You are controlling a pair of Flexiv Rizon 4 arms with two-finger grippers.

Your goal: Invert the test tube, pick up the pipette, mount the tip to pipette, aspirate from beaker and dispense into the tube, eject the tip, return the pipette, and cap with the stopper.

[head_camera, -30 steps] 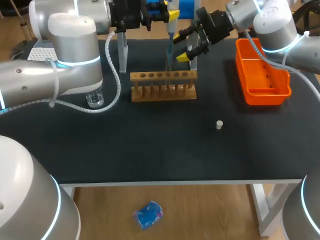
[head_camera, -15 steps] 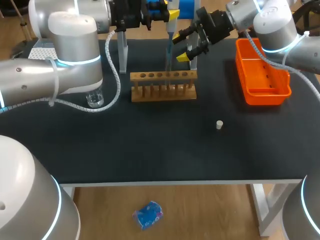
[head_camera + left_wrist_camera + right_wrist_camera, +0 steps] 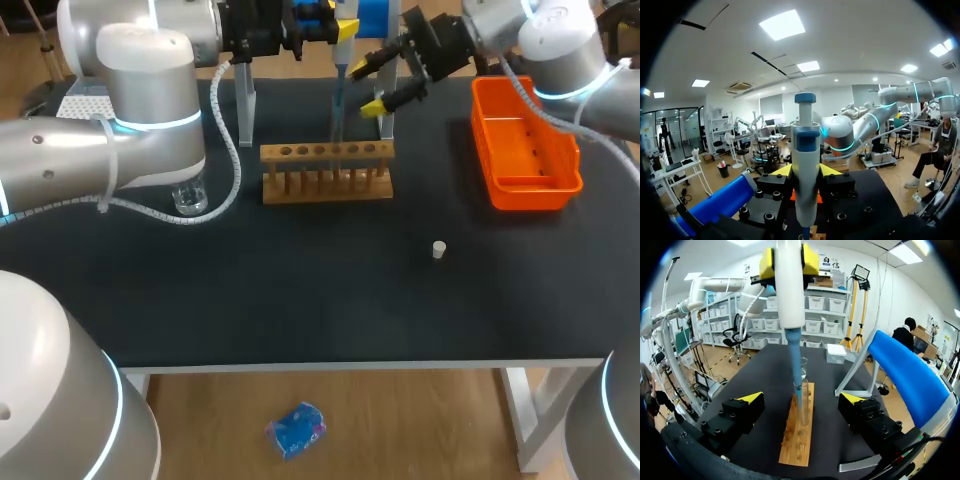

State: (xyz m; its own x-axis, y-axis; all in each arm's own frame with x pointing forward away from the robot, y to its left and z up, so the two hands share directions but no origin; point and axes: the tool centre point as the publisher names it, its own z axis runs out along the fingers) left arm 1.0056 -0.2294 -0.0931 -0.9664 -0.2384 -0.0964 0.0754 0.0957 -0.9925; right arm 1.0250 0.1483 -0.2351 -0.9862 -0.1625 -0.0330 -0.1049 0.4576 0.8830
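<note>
Your left gripper (image 3: 806, 172) pinches the pipette (image 3: 805, 165) upright, its blue tip (image 3: 796, 357) reaching into the mouth of the test tube (image 3: 804, 402) that stands in the wooden rack (image 3: 327, 170). Your right gripper (image 3: 365, 87) hangs spread wide near the tube, apart from it. The stopper (image 3: 438, 249) lies on the table (image 3: 300, 290), well apart from the rack.

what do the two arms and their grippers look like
The left arm and right arm are rounded silver-white segments with glowing cyan rings at the joints and a white ribbed cable along the outside. The left gripper and right gripper are black bolted blocks; their fingers end in bright yellow wedge tips.
</note>
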